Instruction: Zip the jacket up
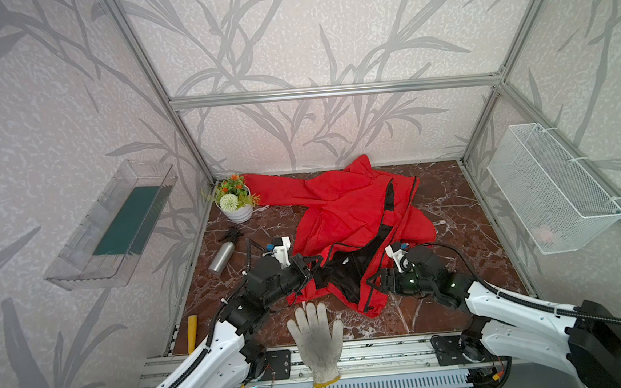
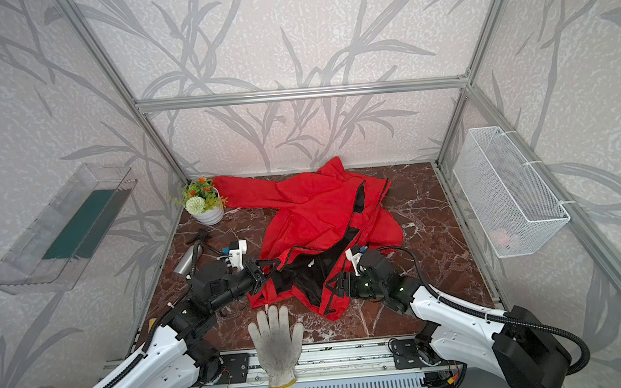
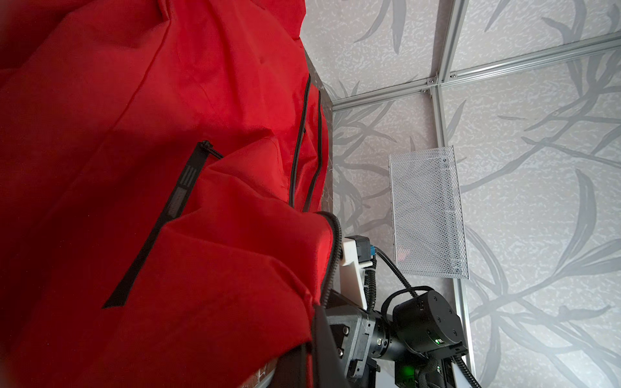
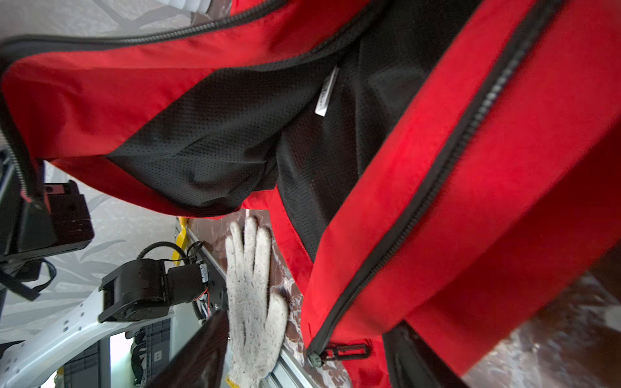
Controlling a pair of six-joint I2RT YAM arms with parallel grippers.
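- Where the left gripper (image 1: 308, 270) meets the cloth, its jaws are fully closed, pinching the left front edge of the jacket (image 1: 340, 207) and holding it up off the table (image 1: 456, 236).
- In the right wrist view, that zipper edge runs down into the closed jaws.
- At the near right of the garment, the right gripper (image 1: 378, 278) has its jaws spread wide. The lower end of the other front edge lies between them, and no pinch on it shows.
- On that edge the zipper slider (image 4: 316, 358) sits at the bottom end of its row of teeth.
- Between the two grippers the front is parted, showing the black lining (image 1: 341, 272) and a small white label (image 4: 326, 94).
- In the left wrist view, a black pocket zip (image 3: 168, 215) crosses the red outer panel.
- The rest of the jacket lies crumpled over the middle of the table, with one sleeve stretched to the far left.
- That sleeve ends by a white flower pot (image 1: 236, 204).
- Just near of the hem, a white work glove (image 1: 316, 338) lies flat, its cuff over the table's near edge.
- Left of the left gripper lies a metal spray bottle (image 1: 223, 255).
- At the near left edge is a yellow-handled tool (image 1: 192, 333).
- A clear tray (image 1: 111, 229) hangs on the left wall and a wire basket (image 1: 555, 191) on the right wall.
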